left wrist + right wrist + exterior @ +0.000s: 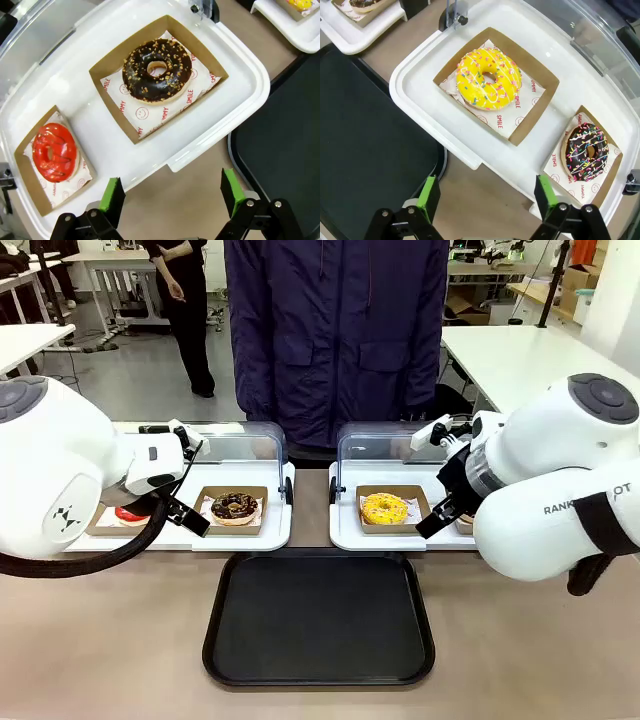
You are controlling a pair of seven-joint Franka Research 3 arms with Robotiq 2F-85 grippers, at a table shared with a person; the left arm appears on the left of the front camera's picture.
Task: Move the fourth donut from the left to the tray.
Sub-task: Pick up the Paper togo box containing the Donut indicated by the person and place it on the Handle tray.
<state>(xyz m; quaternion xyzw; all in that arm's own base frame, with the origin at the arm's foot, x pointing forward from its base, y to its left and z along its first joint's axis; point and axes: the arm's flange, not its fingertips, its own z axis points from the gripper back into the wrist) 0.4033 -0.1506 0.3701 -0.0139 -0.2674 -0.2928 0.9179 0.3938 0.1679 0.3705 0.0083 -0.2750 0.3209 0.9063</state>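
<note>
The front view takes in the whole table (120,640), with a person in a dark blue jacket (335,340) standing at its far side. The left arm (50,480) and right arm (550,490) are both bent in over the two white display trays, wrists tipped downward.

The black tray (318,620) lies near the middle, just in front of the display trays, its long axis running side to side. Each wrist view catches only a dark part of it.

In the front view the right arm hides the fourth donut. The right wrist view shows the fourth donut (590,152) clearly. It lies flat in its brown holder with the hole facing up, at the end of the right display tray (420,85) away from the black tray. It is near the yellow donut (489,79) but apart from it. Being a ring, it has no clear long axis, and its holder sits cornerwise in that view.

The left wrist view shows the crumb-topped chocolate donut (157,70) and a red donut (54,152) on the left display tray (95,135).

The right gripper (487,192) hangs above the display tray's near edge with its fingers spread wide and empty. The left gripper (171,190) is likewise spread and holds nothing.
</note>
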